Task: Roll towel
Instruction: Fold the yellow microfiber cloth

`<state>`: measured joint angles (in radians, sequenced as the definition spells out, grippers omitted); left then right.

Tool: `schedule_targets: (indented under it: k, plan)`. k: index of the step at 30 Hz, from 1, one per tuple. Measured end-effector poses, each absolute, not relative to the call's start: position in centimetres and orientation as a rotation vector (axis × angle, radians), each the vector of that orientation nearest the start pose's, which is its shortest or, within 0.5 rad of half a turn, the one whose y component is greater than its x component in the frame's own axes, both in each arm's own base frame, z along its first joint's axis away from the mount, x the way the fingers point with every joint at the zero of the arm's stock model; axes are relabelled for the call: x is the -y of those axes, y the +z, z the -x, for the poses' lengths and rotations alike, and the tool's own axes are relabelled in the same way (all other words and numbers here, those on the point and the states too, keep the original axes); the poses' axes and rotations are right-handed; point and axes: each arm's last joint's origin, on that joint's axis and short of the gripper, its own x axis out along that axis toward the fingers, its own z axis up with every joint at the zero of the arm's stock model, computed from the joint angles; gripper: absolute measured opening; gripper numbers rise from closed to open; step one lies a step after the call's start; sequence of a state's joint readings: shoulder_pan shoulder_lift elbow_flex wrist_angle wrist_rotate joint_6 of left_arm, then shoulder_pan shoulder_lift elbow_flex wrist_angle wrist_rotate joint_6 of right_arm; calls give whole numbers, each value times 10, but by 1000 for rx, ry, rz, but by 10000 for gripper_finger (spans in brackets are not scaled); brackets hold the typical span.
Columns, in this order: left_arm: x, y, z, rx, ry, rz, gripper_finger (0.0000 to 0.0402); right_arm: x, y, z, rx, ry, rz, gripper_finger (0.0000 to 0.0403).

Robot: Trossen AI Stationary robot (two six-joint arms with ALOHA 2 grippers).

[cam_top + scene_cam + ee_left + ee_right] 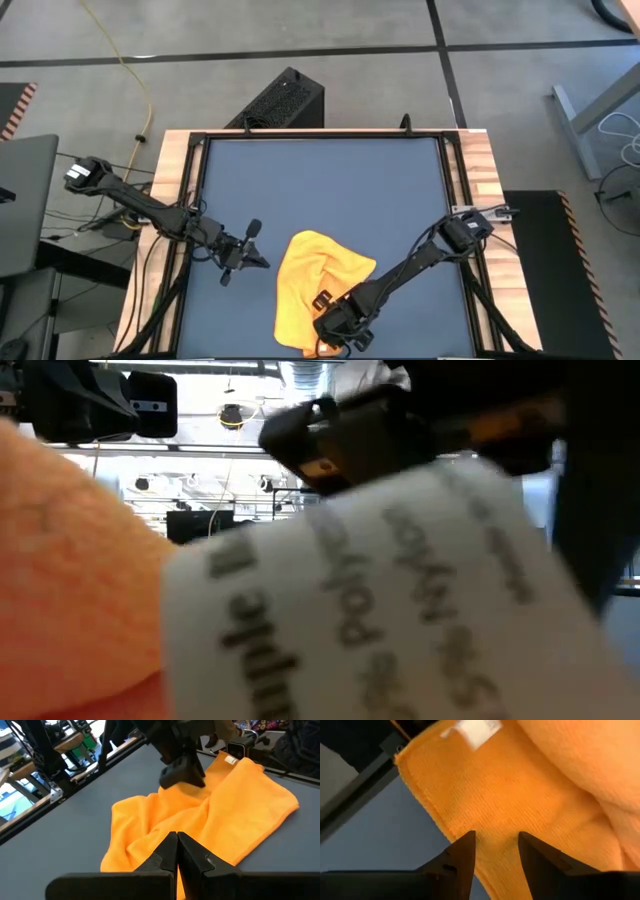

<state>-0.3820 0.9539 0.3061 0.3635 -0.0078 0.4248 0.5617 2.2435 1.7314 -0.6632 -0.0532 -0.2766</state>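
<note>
The yellow towel lies crumpled on the blue-grey table top, near the front edge. It has loose folds and a raised hump toward its far end. Its white tag sits at one hemmed edge and fills the low view. My right gripper is open over the towel's near part. In the right wrist view its two fingers stand apart above a flat layer close to the hem. My left gripper is shut and empty, raised well above the table just left of the towel; its own view shows the towel ahead of it. My right gripper's open fingers point down at a flat part of the towel near its hemmed edge. I cannot tell whether the fingertips touch the cloth.
A black frame rail and a wooden border run around the table top. The far half of the table surface is bare. A black box stands on the floor beyond the far edge.
</note>
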Motion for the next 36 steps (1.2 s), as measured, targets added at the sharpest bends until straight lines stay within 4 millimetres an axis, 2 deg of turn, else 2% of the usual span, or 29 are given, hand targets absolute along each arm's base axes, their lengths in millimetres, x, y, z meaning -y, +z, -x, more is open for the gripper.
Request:
schedule_targets:
  k: [3, 8, 11, 16, 20, 23, 29, 36]
  plan:
    - [71, 191, -178, -203, -427, -473, 0, -243, 155, -392, -1122, 666, 496, 136]
    - [71, 191, -178, -204, -427, -476, 0, -225, 167, -387, -1239, 621, 418, 21]
    - [71, 191, -178, -205, -424, -478, 0, -208, 186, -384, -1273, 552, 390, 18]
    - [71, 191, -178, -204, -424, -479, 0, -165, 237, -379, -1245, 400, 381, 10]
    - [71, 191, -178, -205, -424, -479, 0, -123, 273, -374, -1204, 277, 348, 8]
    - [71, 191, -178, -204, -424, -480, 0, -88, 286, -373, -1218, 176, 314, 9]
    - [70, 191, -178, -214, -381, -485, 0, -16, 278, -374, -1345, 25, 211, 10]
    - [67, 191, -180, -234, -293, -431, 0, 55, 224, -356, -1433, -45, -25, 10]
